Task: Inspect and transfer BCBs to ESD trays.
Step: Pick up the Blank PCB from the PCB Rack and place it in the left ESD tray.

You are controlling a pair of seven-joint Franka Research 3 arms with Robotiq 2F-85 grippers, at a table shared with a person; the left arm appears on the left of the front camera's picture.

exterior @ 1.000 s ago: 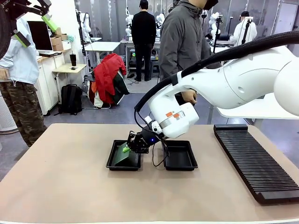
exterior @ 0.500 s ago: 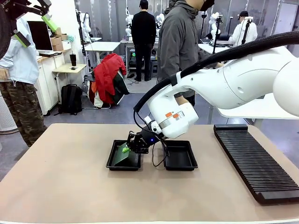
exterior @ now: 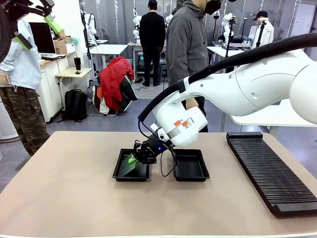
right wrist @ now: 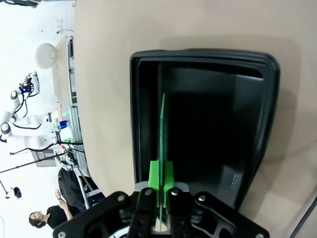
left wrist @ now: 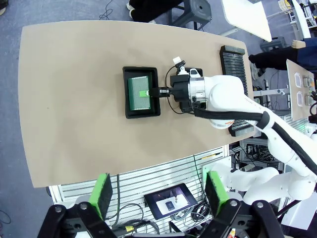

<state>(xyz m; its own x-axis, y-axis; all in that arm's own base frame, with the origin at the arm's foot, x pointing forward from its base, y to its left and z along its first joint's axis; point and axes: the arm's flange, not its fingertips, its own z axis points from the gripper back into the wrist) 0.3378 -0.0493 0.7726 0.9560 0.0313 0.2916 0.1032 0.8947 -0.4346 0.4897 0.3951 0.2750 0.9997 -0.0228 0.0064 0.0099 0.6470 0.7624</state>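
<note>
The right claw [exterior: 132, 159], clamped on the upper edge of the BCB [exterior: 129, 168] that stands tilted inside the left ESD tray [exterior: 117, 171], should lay it flat before releasing, since its low edge perhaps touches the tray floor.

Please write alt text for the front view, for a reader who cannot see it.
The right end effector grips a green BCB, tilted, its lower edge in the left ESD tray; a second ESD tray sits beside it on the tan table. A long black rack lies farther right.
</note>
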